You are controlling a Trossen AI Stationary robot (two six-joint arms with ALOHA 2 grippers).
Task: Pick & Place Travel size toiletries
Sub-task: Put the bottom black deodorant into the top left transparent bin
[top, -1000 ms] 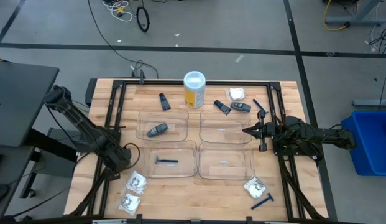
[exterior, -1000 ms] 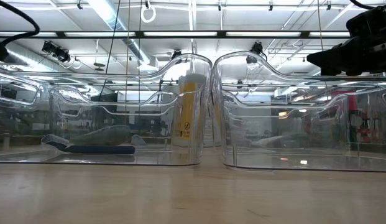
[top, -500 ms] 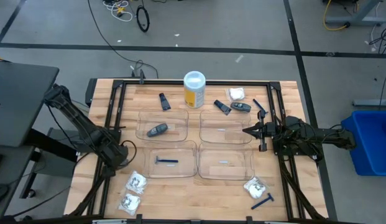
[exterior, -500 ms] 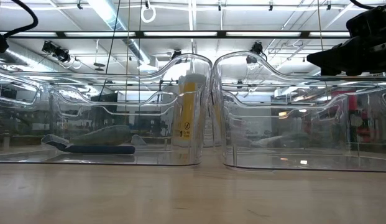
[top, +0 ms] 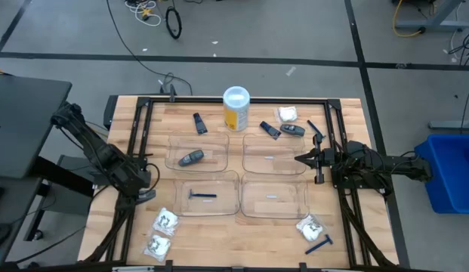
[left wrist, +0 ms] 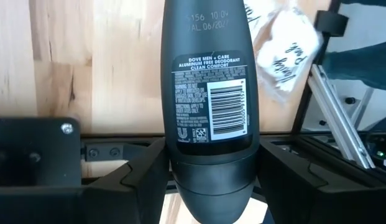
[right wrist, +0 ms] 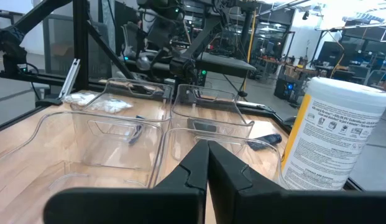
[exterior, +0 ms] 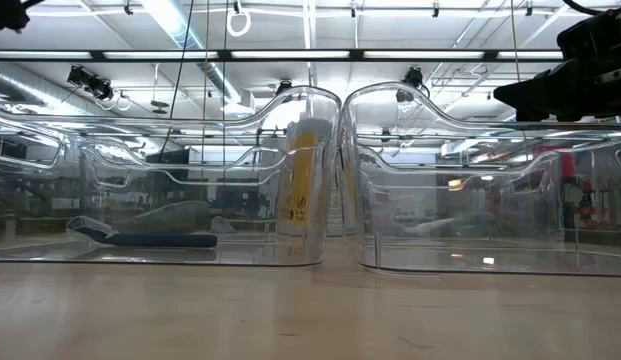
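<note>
Meanwhile, the left gripper [top: 143, 194], clamped on a grey deodorant stick [left wrist: 210, 106], is raised higher over the table's left side; placement remains undone. The right gripper [top: 300, 159] is kept shut and empty.

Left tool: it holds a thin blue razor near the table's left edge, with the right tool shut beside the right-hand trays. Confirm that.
Not quite. The left tool holds a dark grey deodorant stick, not a razor; the left wrist view shows its label and barcode between the fingers. The rest stands: it sits near the table's left edge, and the right tool is shut beside the right-hand trays.
</note>
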